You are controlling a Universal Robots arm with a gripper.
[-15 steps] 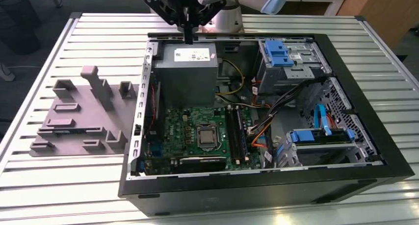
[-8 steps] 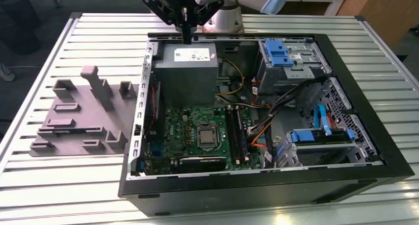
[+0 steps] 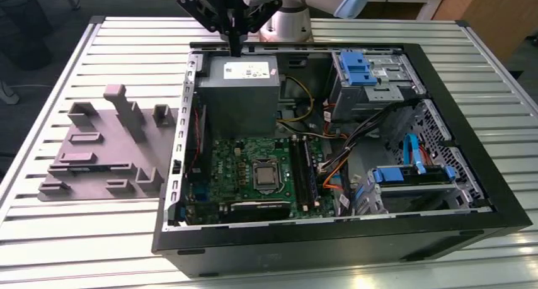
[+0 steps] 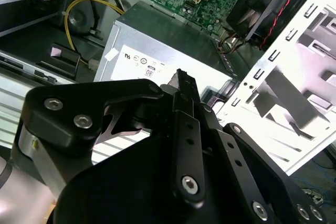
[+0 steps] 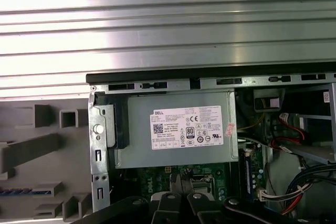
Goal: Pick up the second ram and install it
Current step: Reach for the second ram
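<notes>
A thin dark stick with bluish marks, the second ram (image 3: 74, 169) (image 5: 23, 190), lies flat in a slot of the grey fixture block (image 3: 109, 153) (image 5: 31, 150) at the exterior view's left, outside the computer case. My gripper (image 3: 235, 50) (image 4: 180, 77) (image 5: 178, 184) hangs over the far edge of the case, above the grey power supply (image 3: 239, 87) (image 5: 176, 129), well away from the ram. Its fingers are pressed together with nothing seen between them. The green board (image 3: 244, 166) carries long black sockets (image 3: 301, 169), and one stick (image 5: 248, 174) stands in them.
The open black case (image 3: 336, 238) has tall walls around the board. Drive cages with blue latches (image 3: 361, 72) (image 3: 412, 175) and loose cables (image 3: 353, 138) fill the exterior view's right. The fixture has upright grey posts (image 3: 126, 113). The table (image 3: 67, 238) is ribbed metal.
</notes>
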